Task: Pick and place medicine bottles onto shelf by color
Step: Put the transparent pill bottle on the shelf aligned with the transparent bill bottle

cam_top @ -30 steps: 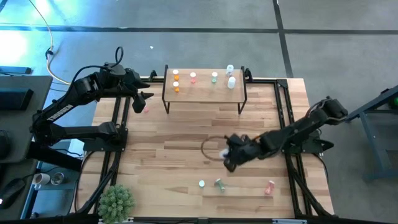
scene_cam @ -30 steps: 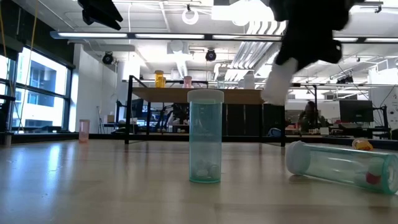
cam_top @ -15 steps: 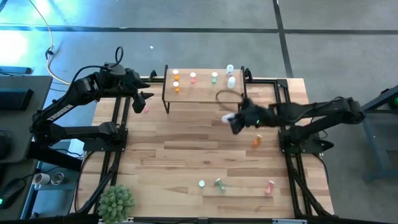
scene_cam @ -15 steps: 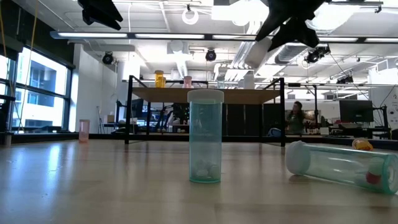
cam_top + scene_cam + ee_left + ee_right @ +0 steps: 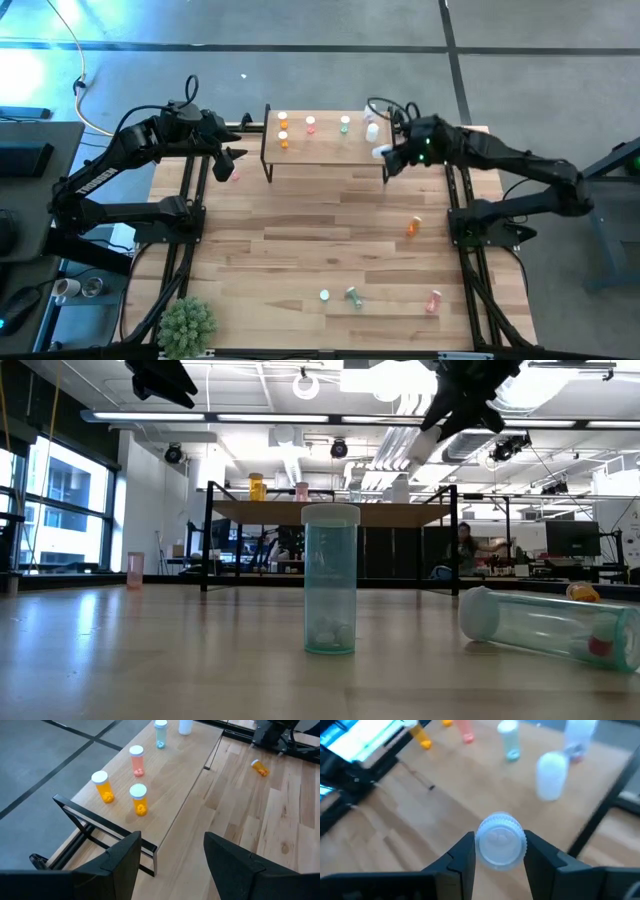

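High view: right pincer [image 5: 384, 158], clamped on a white-capped clear plastic bottle [image 5: 380, 152], has swung from mid-desk to the light-wood shelf [image 5: 330, 150] edge; placement looks imminent.

Two dark jointed arms, black cable loops, broad matte black fingers [image 5: 120, 865]

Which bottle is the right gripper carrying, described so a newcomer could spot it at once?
Find the small light-wood shelf on black legs at the table's far edge. At its right end hangs the right gripper, shut on a clear pill bottle with a ribbed white cap. Unlike the bottles standing on the shelf or on the table, it is off every surface, clamped between dark fingers.
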`<state>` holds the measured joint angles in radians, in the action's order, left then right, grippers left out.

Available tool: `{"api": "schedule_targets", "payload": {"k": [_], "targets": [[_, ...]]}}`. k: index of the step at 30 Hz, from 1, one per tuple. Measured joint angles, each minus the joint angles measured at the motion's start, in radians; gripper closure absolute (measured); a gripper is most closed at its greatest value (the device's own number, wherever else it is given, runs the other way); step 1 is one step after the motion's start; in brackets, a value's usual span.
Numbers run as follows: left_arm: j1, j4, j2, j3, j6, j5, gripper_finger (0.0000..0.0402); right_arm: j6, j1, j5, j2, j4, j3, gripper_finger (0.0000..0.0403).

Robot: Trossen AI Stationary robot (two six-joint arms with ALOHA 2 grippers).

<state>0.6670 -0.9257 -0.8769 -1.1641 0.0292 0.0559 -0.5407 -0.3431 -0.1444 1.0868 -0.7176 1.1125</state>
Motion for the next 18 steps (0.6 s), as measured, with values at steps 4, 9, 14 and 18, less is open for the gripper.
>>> {"api": "schedule_targets", "payload": {"k": [4,9,14,18], "targets": [[0.0,0.0,0.0,0.0,0.0,-0.002,0.0194,0.091,-0.081,0.018,0.035,-0.066,0.08,0.0288],[0.0,0.0,0.0,0.0,-0.001,-0.018,0.0194,0.144,-0.145,0.101,0.122,-0.162,0.187,0.028],[0.0,-0.001,0.0,0.0,-0.003,-0.019,0.0194,0.25,-0.15,0.104,0.25,-0.295,0.328,0.0272],[0.0,-0.002,0.0,0.0,-0.01,-0.019,0.0194,0.307,-0.15,0.104,0.343,-0.375,0.417,0.0275]]}}
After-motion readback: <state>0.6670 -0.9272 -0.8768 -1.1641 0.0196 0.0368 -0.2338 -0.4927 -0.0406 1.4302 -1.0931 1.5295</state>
